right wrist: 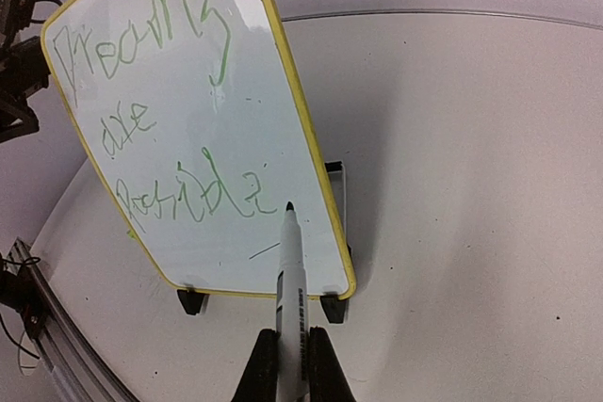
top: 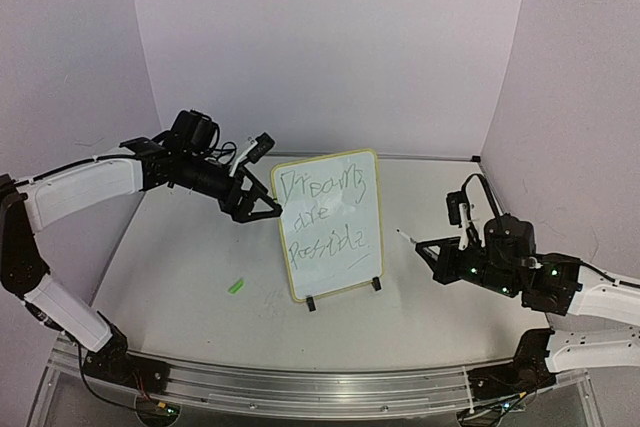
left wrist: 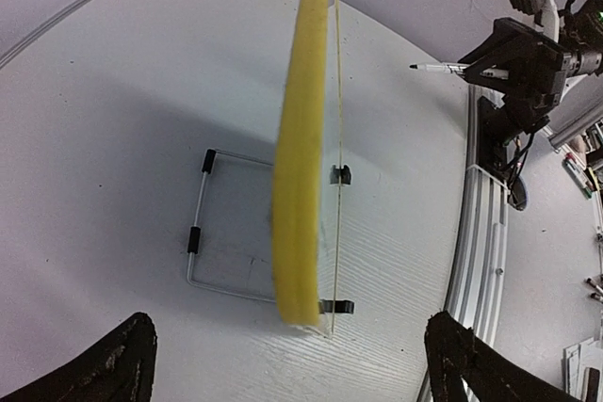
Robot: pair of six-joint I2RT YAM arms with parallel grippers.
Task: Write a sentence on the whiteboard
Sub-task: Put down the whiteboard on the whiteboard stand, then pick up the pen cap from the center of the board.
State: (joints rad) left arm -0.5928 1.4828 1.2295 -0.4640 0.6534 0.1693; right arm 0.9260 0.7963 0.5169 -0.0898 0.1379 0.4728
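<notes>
The whiteboard (top: 345, 262) stands upright on two black clip feet in the middle of the table, its yellow frame facing edge-on in the left wrist view (left wrist: 300, 138). The sentence (top: 325, 215) is green scrawl in three lines, also clear in the right wrist view (right wrist: 141, 129). My left gripper (top: 268, 207) is open at the board's left edge, its fingers (left wrist: 108, 369) wide apart with the edge ahead between them. My right gripper (right wrist: 292, 364) is shut on a white marker (right wrist: 290, 280), its tip a little off the board's lower right. It also shows from above (top: 440, 250).
A small green marker cap (top: 236, 286) lies on the table left of the board. A wire stand (left wrist: 203, 233) props the board from behind. A metal rail (top: 300, 377) runs along the near table edge. Walls close the back and sides.
</notes>
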